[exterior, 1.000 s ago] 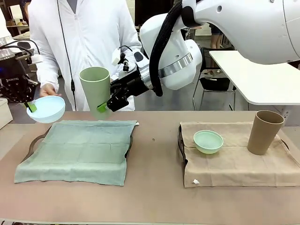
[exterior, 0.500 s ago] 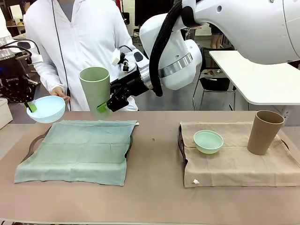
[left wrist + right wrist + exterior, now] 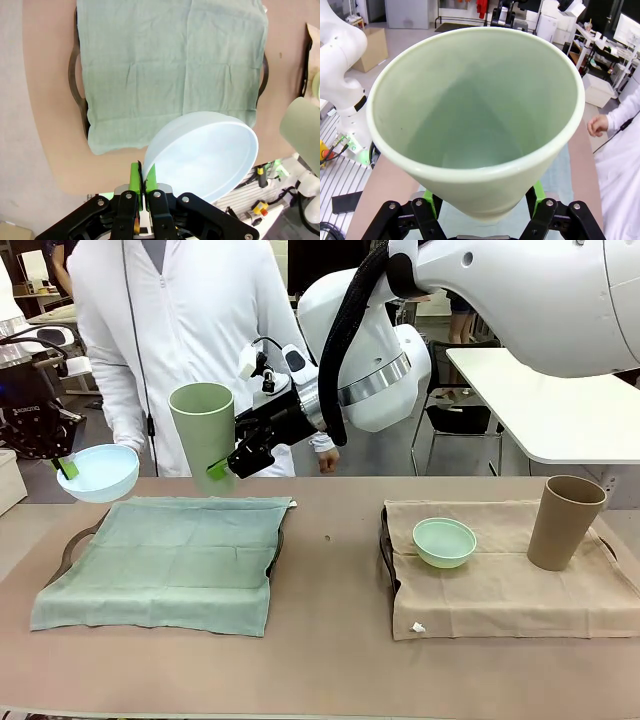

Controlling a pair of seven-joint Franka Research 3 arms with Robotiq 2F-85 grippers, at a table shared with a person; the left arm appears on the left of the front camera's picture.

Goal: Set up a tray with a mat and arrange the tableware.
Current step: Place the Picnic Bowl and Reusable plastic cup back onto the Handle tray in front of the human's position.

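Item: green mat [image 3: 165, 560] on tray — landmark. Left gripper [image 3: 66, 468] pinches light blue bowl [image 3: 98, 472] rim above mat's near edge, toward the left; right gripper [image 3: 222, 469] clamps upright pale green cup [image 3: 203, 430] toward mat's near side — both placements lie farther across the mat and down

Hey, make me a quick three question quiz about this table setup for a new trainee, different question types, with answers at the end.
1. True or false: the brown cup stands on the green mat.
2. Multiple choice: what does the right gripper hold? A) the light blue bowl B) the pale green cup C) the mint green bowl
3. Fill in: the left gripper pinches the light blue bowl by its ____.

Key
1. False. It stands on the beige mat, beside the mint green bowl.
2. B. The cup is held in the air toward the near side of the green mat.
3. Rim, with one of the fingers on each side of it.
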